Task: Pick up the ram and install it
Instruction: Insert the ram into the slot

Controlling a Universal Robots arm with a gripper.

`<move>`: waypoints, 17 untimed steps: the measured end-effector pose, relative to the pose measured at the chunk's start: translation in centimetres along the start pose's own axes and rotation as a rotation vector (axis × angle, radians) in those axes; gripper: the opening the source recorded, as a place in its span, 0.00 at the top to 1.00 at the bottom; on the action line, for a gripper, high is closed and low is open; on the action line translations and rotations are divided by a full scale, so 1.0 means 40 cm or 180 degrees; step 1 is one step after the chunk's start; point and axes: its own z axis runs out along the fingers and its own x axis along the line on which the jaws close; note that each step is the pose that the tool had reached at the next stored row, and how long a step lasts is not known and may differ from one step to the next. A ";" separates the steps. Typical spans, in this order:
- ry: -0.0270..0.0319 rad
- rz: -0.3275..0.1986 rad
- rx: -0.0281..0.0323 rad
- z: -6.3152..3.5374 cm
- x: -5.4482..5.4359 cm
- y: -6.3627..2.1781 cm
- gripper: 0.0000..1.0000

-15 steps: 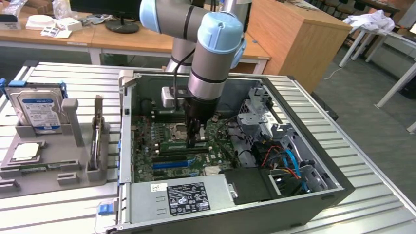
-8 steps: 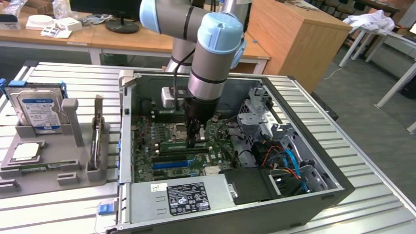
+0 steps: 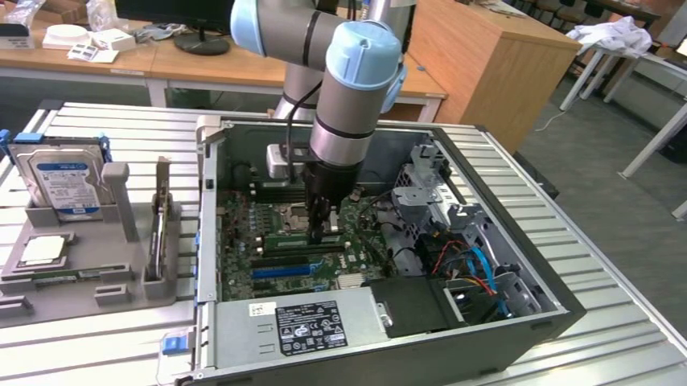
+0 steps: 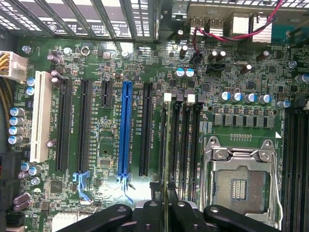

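The ram (image 3: pixel 288 239), a narrow green stick, lies along a memory slot on the motherboard (image 3: pixel 252 221) inside the open computer case (image 3: pixel 322 354). My gripper (image 3: pixel 318 232) reaches straight down into the case and is shut on the ram. In the wrist view the ram (image 4: pixel 166 195) is seen edge-on as a thin strip between my black fingers (image 4: pixel 152 213). It is lined up with the first of the dark memory slots (image 4: pixel 164 140), which have white latches. How deep the ram sits in the slot is hidden.
The empty processor socket (image 4: pixel 241 183) lies beside the memory slots, and a blue expansion slot (image 4: pixel 126 128) on the other side. A drive cage (image 3: pixel 435 193) and the power supply (image 3: pixel 306 326) crowd the case. Outside it, a grey holder (image 3: pixel 118 201) carries the hard drive (image 3: pixel 63 181) and processor chip (image 3: pixel 43 249).
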 end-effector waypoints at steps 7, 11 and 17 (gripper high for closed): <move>0.0000 -0.0001 0.0000 0.000 -0.003 0.000 0.86; 0.0000 -0.0001 0.0000 0.000 -0.003 0.000 0.86; 0.0001 -0.0016 0.0000 0.001 -0.003 0.000 0.86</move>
